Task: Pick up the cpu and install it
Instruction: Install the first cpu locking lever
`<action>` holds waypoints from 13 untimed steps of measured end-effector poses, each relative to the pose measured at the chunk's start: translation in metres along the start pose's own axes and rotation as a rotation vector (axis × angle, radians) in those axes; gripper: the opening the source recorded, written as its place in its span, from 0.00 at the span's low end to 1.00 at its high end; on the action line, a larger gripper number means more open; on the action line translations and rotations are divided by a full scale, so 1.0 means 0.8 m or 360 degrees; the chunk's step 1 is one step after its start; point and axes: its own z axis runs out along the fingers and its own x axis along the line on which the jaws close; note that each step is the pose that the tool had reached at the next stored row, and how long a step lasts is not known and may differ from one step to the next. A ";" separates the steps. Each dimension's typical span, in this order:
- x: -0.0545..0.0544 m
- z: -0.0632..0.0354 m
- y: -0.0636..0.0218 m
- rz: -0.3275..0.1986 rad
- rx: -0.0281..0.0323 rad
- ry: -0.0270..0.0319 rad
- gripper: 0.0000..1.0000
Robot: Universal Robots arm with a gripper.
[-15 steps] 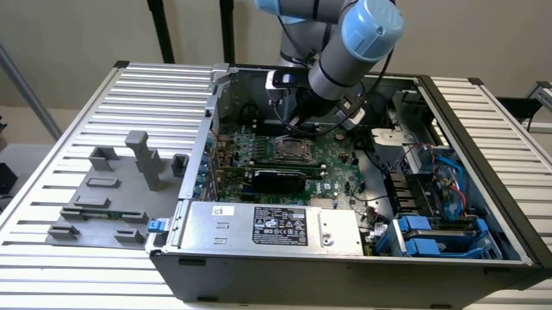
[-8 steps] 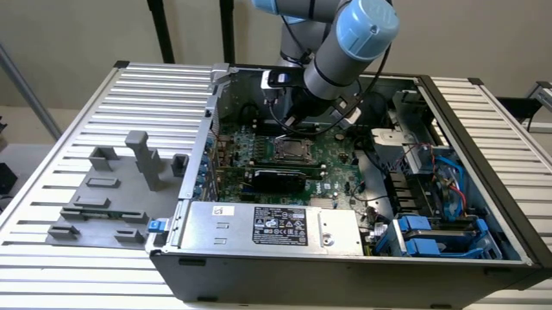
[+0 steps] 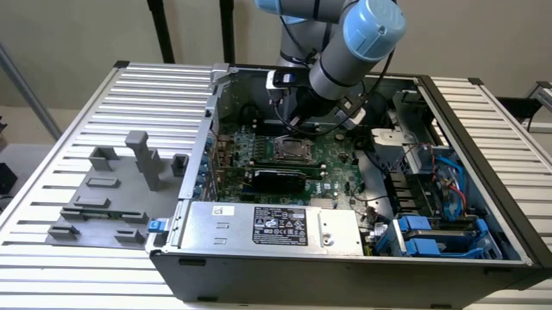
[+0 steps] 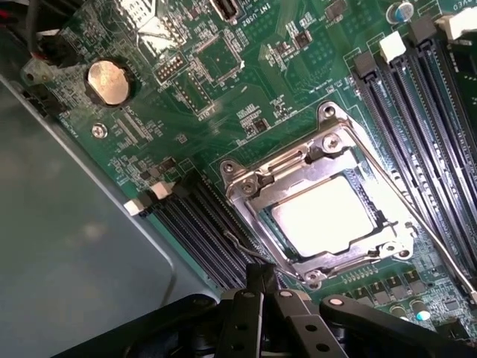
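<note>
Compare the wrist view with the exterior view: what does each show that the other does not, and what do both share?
Wrist view alone: the shut gripper close beside the socket.

Exterior view alone: the whole computer case, the silver box with its black label, the grey fixture on the slatted table, and the robot arm.

Both: the green motherboard and the metal-framed socket with the cpu lying in it.
</note>
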 end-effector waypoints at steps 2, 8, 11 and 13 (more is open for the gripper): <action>-0.001 0.000 0.001 -0.0001 0.00011 -0.00009 0.11; -0.002 0.000 0.001 -0.0002 0.00010 -0.00026 0.11; -0.002 0.001 0.001 -0.0002 0.00009 -0.00025 0.11; -0.001 0.002 0.001 -0.0002 0.00008 -0.00029 0.11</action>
